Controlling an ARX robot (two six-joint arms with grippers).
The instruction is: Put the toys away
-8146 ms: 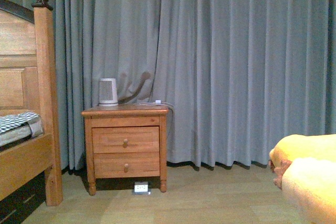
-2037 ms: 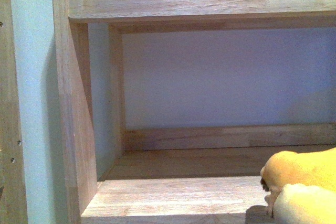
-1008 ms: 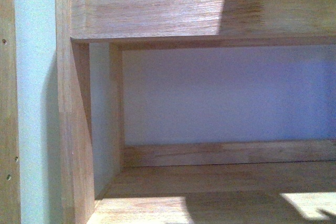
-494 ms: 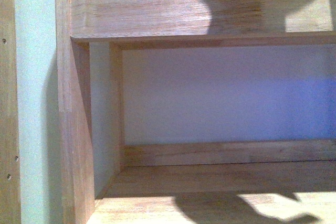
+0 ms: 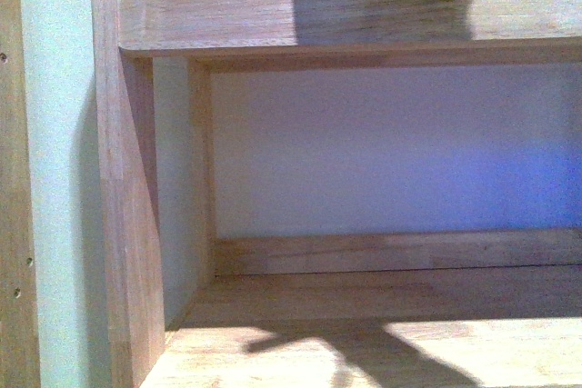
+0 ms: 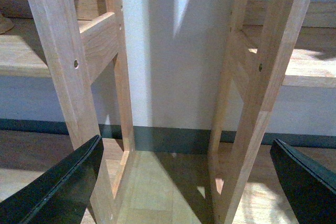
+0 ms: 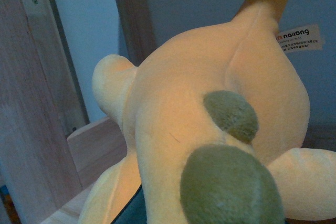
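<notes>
Beside shelf post (image 7: 31, 108), plush toy (image 7: 199, 129) — left hand (image 6: 186, 148) spread wide

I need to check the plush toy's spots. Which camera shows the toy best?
The right wrist view: the plush toy fills it, orange-yellow with dark spots and a white tag. The front view shows only the wooden shelf; the left wrist view, only wooden frames.

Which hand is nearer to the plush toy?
Right. The plush toy fills the right hand's camera, close up; the left hand faces only wooden shelf legs, no toy there.
</notes>
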